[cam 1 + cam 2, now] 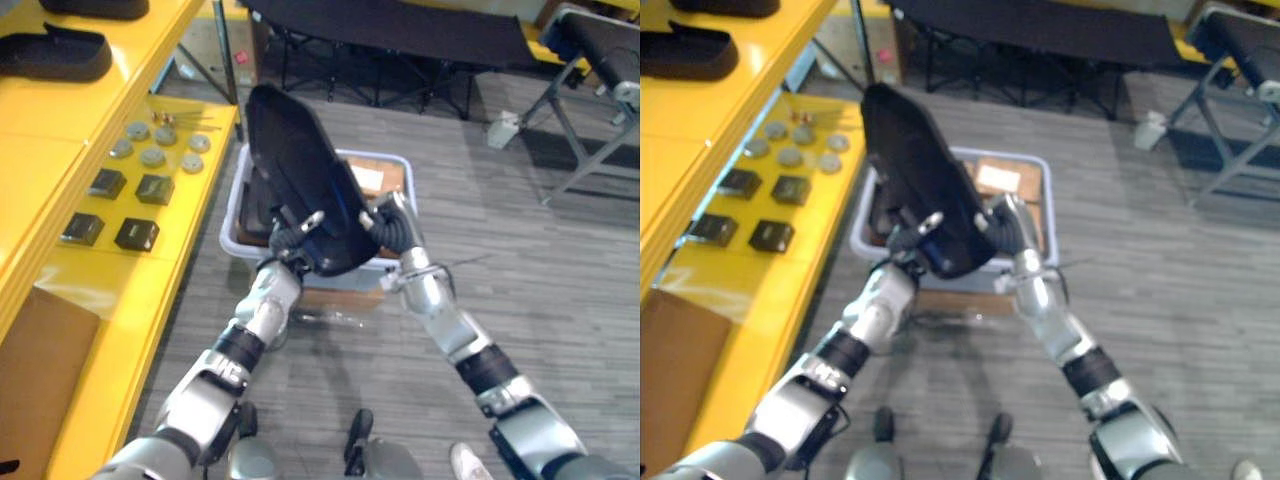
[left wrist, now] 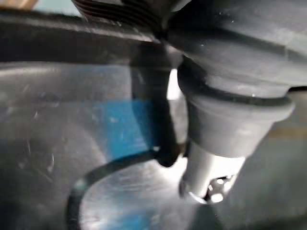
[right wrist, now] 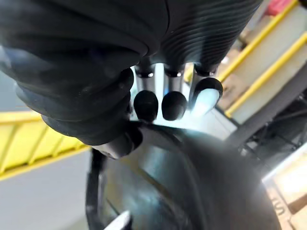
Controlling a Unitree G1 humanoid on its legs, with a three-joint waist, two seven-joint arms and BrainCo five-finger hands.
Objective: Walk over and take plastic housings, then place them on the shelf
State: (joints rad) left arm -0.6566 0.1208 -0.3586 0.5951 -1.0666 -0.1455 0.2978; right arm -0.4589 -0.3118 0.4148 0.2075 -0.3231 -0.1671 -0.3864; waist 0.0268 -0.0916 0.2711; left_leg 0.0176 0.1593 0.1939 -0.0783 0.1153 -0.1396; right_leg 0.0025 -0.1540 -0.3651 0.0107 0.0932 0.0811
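Between robot hands — plastic housing

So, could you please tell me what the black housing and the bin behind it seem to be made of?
The black housing looks like glossy moulded plastic: its smooth curved skin reflects light and carries fine scratches. The bin is probably plastic too, pale and matte, judging by its thin rounded rim.

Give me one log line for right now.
object: black housing | hold: left hand and right hand grip its lower edge | position: over grey bin | target: yellow shelf to the left, not yet placed
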